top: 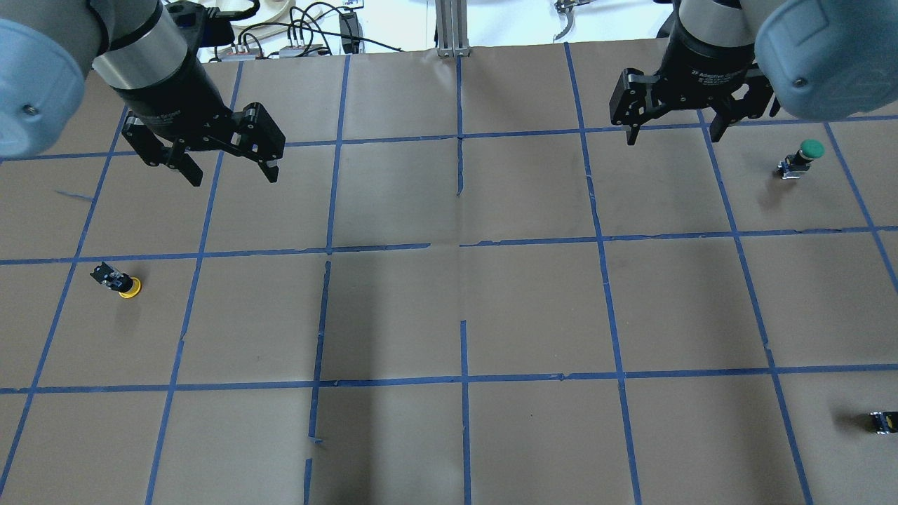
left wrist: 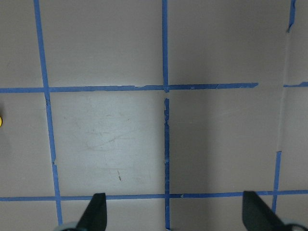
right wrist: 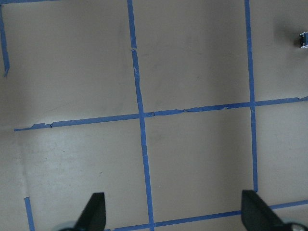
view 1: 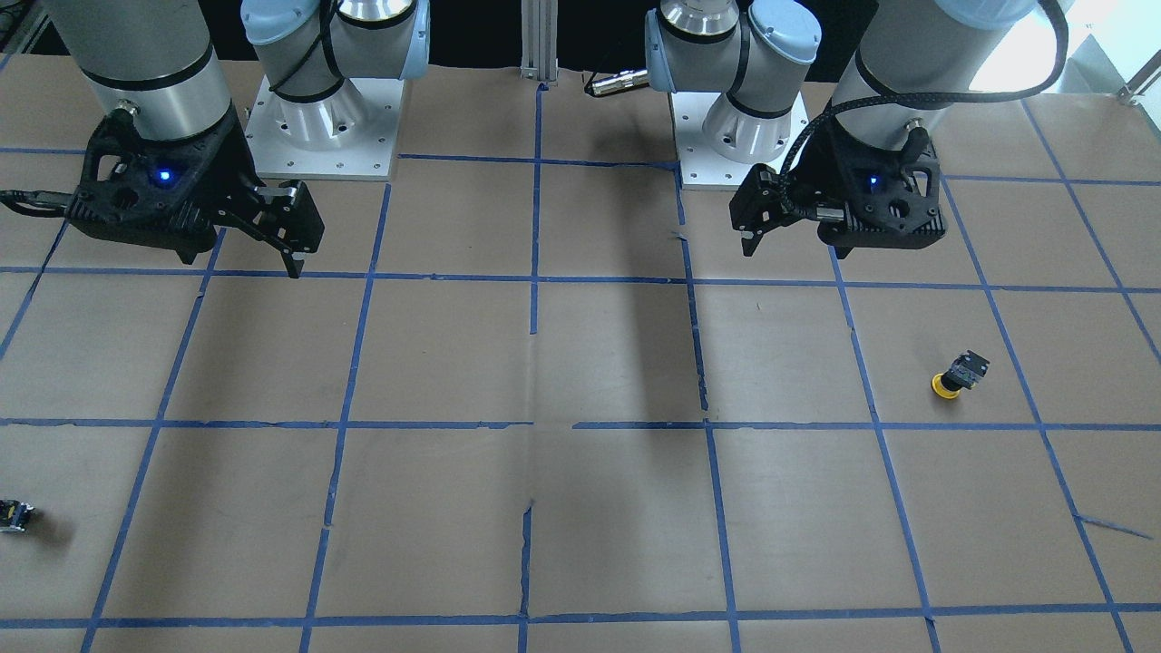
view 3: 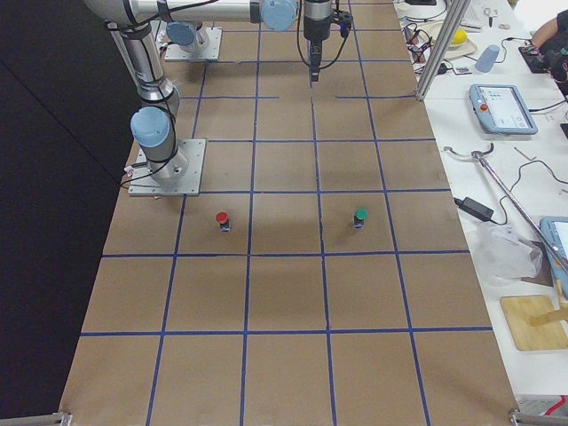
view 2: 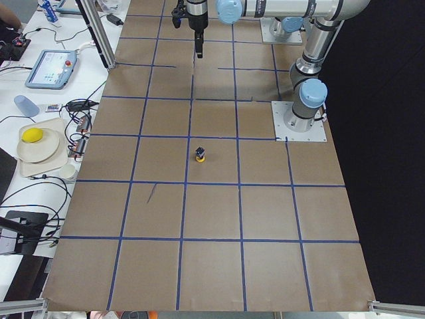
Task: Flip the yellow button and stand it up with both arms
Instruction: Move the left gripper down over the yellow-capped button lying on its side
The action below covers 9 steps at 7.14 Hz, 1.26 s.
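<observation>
The yellow button [top: 119,280] rests on its yellow cap with the black-and-grey body pointing up, on the robot's left side of the table. It also shows in the front view [view 1: 959,374] and the left side view [view 2: 200,155]. Only a yellow sliver [left wrist: 0,121] shows at the left edge of the left wrist view. My left gripper [top: 231,175] is open and empty, above the table, about as far from the robot as the button; its fingertips [left wrist: 96,211] frame bare paper. My right gripper [top: 673,135] is open and empty on the far right, its fingertips [right wrist: 96,211] over a tape crossing.
A green-capped button [top: 803,156] stands right of the right gripper. A red-capped button [view 3: 222,219] stands near the right arm's base. Only its dark body shows at the near right edge of the top view. Brown paper with blue tape grid [top: 463,379] covers the table.
</observation>
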Available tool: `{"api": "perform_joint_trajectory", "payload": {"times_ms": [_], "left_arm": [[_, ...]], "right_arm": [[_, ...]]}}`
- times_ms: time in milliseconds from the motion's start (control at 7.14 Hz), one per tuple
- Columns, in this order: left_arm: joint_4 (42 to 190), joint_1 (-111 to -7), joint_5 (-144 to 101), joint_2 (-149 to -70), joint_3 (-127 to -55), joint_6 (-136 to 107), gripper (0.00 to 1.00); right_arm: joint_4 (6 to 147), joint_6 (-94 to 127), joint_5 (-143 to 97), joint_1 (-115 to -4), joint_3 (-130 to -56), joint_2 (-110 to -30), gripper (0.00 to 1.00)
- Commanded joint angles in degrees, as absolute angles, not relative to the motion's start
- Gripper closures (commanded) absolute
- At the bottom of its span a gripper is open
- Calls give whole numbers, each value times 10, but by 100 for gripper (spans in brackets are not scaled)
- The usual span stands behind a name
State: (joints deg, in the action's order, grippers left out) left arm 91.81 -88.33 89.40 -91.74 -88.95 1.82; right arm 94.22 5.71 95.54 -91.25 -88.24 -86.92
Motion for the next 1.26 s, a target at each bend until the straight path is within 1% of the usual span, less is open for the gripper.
{"api": "perform_joint_trajectory", "payload": {"times_ms": [0, 280, 561, 841, 1121], "left_arm": [[918, -882, 896, -915, -889, 19, 0], [918, -860, 900, -919, -921, 118, 0], [891, -783, 906, -931, -946, 218, 0], [833, -759, 907, -935, -971, 299, 0], [822, -743, 907, -936, -975, 336, 0]], "right_arm": [[942, 57, 955, -913, -882, -869, 0], [942, 57, 955, -912, -882, -869, 0], [942, 57, 955, -913, -882, -869, 0], [942, 57, 955, -913, -882, -869, 0], [942, 57, 955, -912, -882, -869, 0]]}}
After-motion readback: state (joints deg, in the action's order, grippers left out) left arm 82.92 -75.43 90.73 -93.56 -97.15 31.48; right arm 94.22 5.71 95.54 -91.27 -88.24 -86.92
